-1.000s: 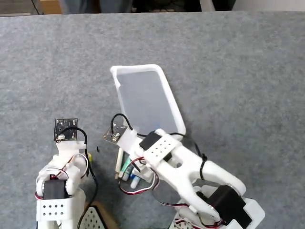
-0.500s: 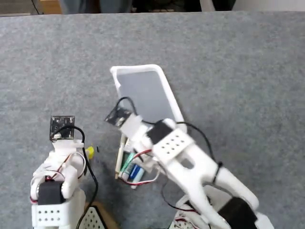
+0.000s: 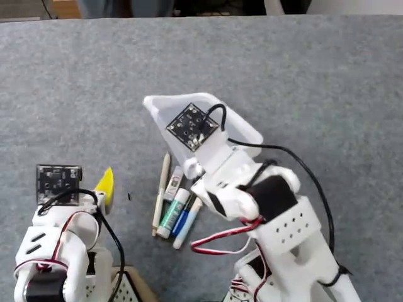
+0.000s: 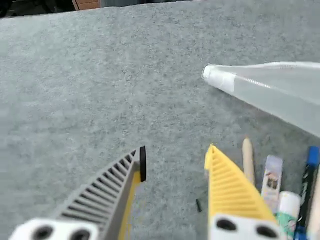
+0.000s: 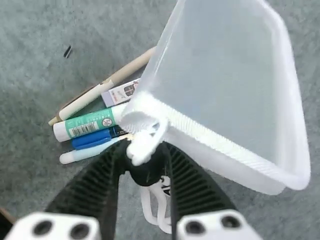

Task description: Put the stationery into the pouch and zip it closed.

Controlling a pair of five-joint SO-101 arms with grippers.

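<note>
The right gripper (image 5: 144, 152) is pinching the zip end of the clear pouch (image 5: 225, 75) tight. That end is tipped up off the grey table (image 3: 327, 75). The stationery (image 3: 174, 204) (a few pens and a pale stick) lies in a little pile just beside the pouch's pinched end, not inside it. The left gripper (image 4: 177, 152) sits off to the side, apart from the pouch, with its fingers spread wide and nothing between them.
</note>
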